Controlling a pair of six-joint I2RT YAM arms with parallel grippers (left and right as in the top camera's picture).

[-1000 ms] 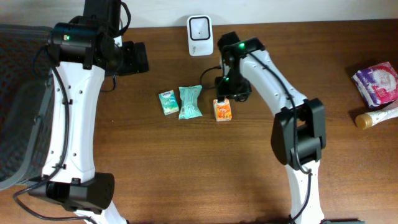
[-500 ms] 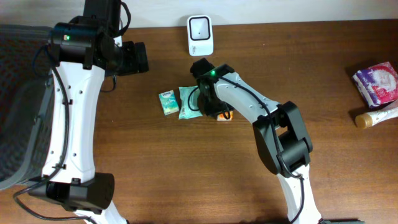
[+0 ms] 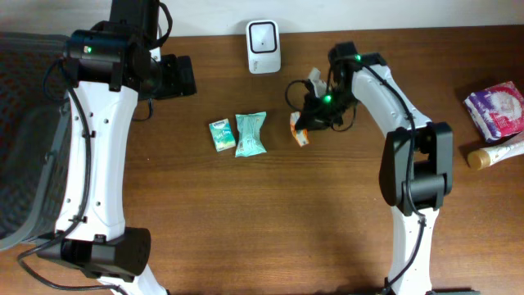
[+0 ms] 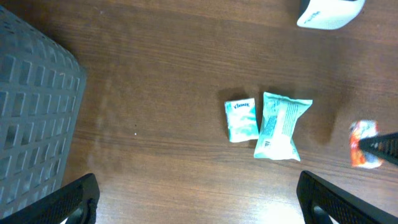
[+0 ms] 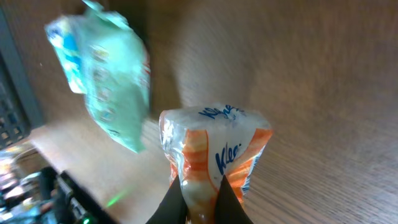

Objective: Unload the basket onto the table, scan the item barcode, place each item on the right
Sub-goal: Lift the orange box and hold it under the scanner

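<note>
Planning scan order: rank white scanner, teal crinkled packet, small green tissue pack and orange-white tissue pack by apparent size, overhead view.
1. White scanner
2. Teal crinkled packet
3. Small green tissue pack and orange-white tissue pack look alike; the latter, in the right gripper, may be nearer.

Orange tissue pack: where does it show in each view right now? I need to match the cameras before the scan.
Overhead: the orange tissue pack sits right of centre, at the tip of the right arm.
Left wrist: it is at the far right edge, blurred.
Right wrist: it is at lower centre, pinched between the right fingers.
Shared landmark: the teal packet, beside it in all three views.
</note>
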